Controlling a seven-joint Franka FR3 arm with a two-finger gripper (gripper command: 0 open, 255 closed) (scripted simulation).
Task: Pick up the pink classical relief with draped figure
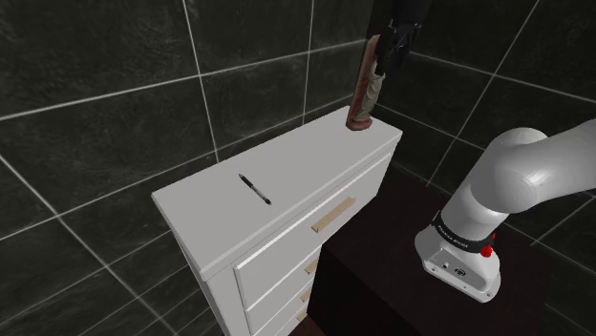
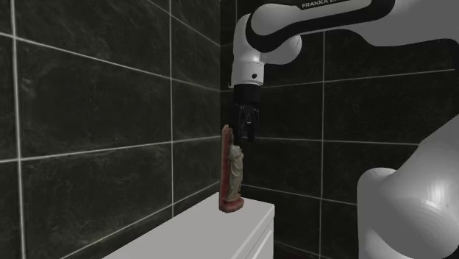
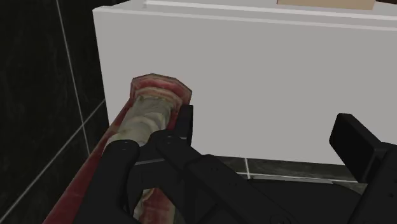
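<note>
Wide apart is how my jaws stand, clasping nothing.

Shoulder view: my gripper [image 1: 387, 57] hangs at 1 o'clock of the relief [image 1: 366, 88]. This pink slab stands upright on its narrow base at the far corner of the white dresser [image 1: 205, 205], at 1 o'clock from a black pen [image 1: 254, 188] lying mid-top. The drawers [image 1: 296, 253] below are shut (whatever they hold is hidden).

Second exterior view: my gripper [image 2: 244, 136] overlaps the upper end of the relief [image 2: 232, 173], whose base rests on the dresser [image 2: 221, 239]. A thin slab on end offers mainly its top edge, which I judge explains my reach from above.

Wrist view: one finger [image 3: 181, 124] lies alongside the relief [image 3: 149, 108] and the other stands well apart. The slab seems outside the gap, so I judge the grasp not yet made.
</note>
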